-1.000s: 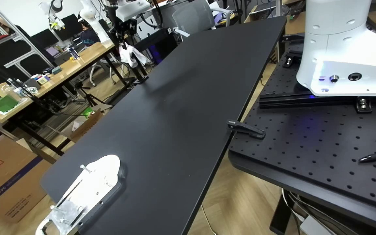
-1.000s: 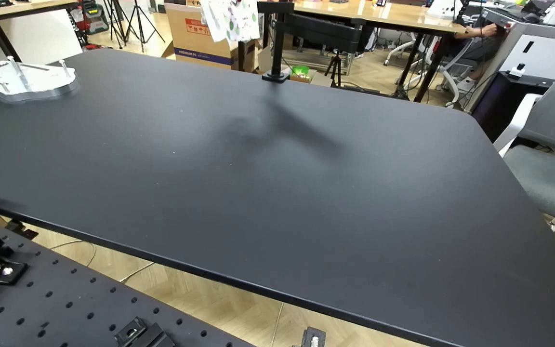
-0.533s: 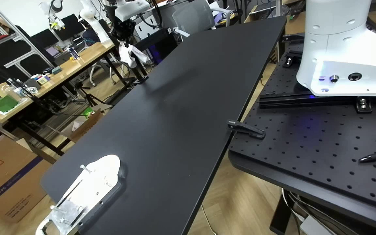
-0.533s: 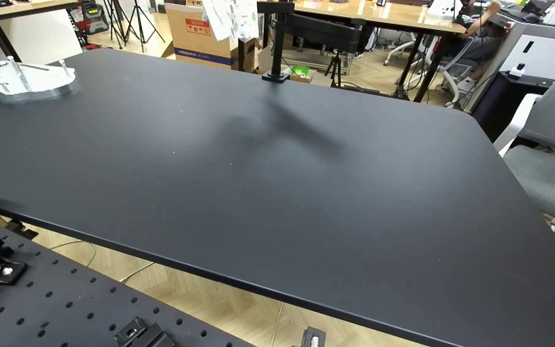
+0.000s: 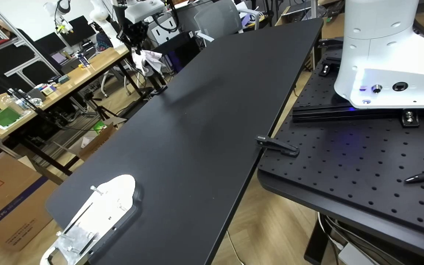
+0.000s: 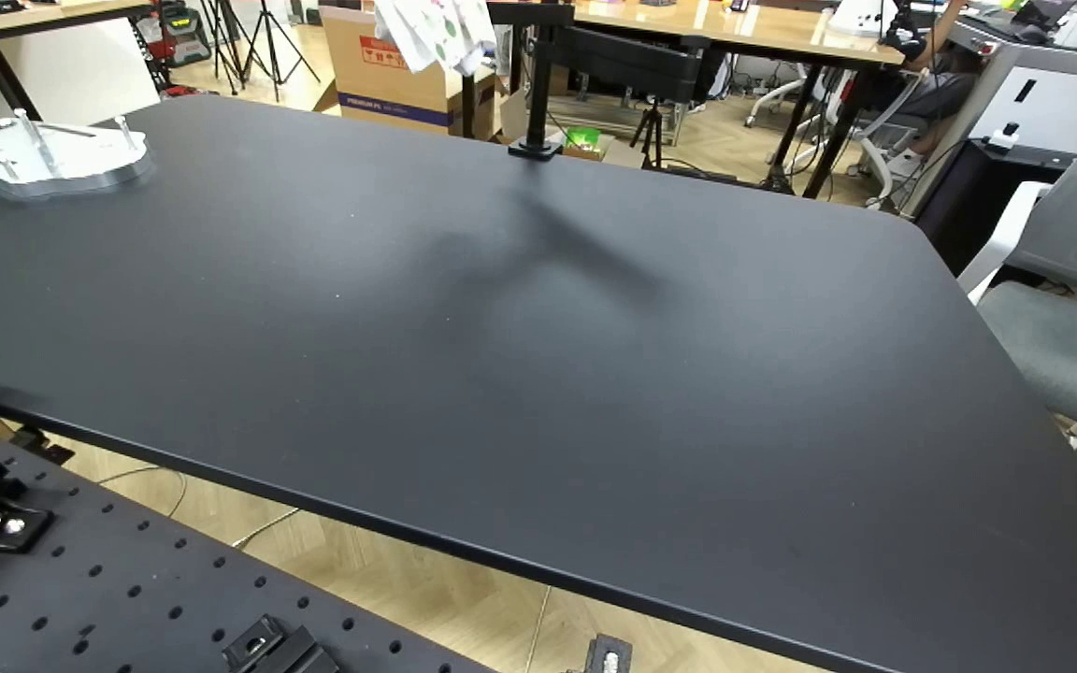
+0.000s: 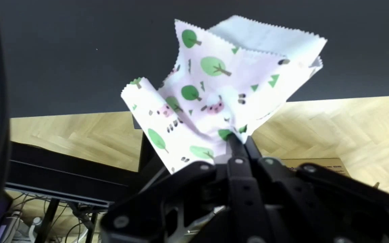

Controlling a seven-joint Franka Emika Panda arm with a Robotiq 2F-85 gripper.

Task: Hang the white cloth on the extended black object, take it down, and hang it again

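The white cloth (image 7: 211,84), printed with green trees and pink animals, hangs from my gripper (image 7: 243,141). The fingers are shut on its gathered edge. In an exterior view the gripper (image 5: 137,50) is at the back, with the cloth (image 5: 148,60) below it. In an exterior view the cloth (image 6: 440,33) is at the top, left of the extended black arm (image 6: 627,65) on its post; the gripper is out of that view. The cloth's right edge meets the near arm segment (image 6: 531,14) in the picture; I cannot tell whether they touch.
The black table (image 6: 595,393) carries the arm's post (image 6: 538,112) at its far edge. A white board with pegs (image 5: 105,206) lies at one table end. A cardboard box (image 6: 389,70) and a grey chair (image 6: 1062,308) stand beyond the table. A black bar (image 7: 69,165) crosses the wrist view's lower left.
The gripper and cloth have moved slightly left and down in an exterior view. In an exterior view the cloth has shifted left and a little up, and swings tilted. The gripper stays shut.
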